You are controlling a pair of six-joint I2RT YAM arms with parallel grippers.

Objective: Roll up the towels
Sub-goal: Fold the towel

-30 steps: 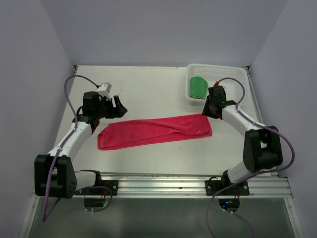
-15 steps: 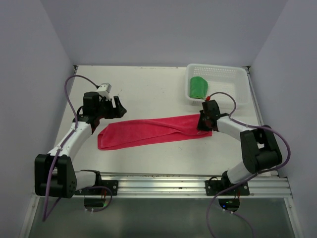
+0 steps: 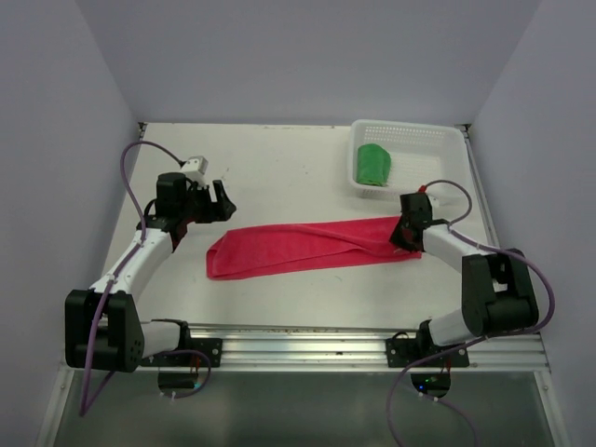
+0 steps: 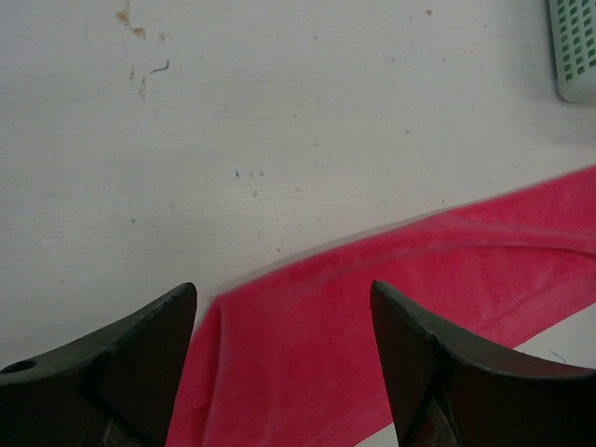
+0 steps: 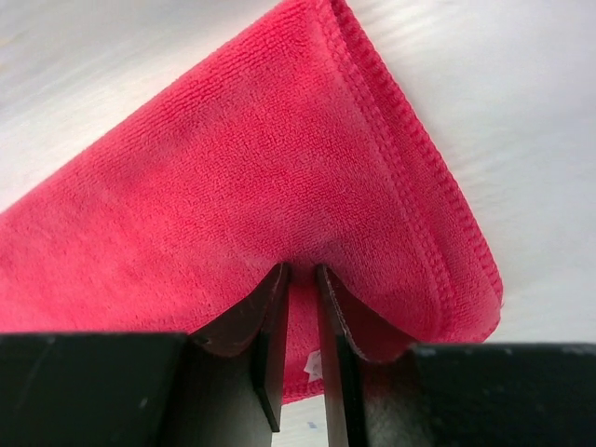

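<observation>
The pink-red towel (image 3: pixel 307 247) lies folded in a long strip across the middle of the table. My right gripper (image 3: pixel 404 235) is shut on its right end; the right wrist view shows the cloth (image 5: pixel 279 168) pinched between the two fingers (image 5: pixel 270 317). My left gripper (image 3: pixel 222 200) is open and empty, just above and left of the towel's left end, which shows between its fingers in the left wrist view (image 4: pixel 307 354). The green towel (image 3: pixel 373 165) lies rolled inside the basket (image 3: pixel 438 140).
The white mesh basket stands at the back right of the table, near the right wall; its corner shows in the left wrist view (image 4: pixel 575 47). The metal rail (image 3: pixel 307 340) runs along the near edge.
My right gripper came down onto the towel's right end, shut on it and dragged the whole towel to the right. The left arm has not moved.
</observation>
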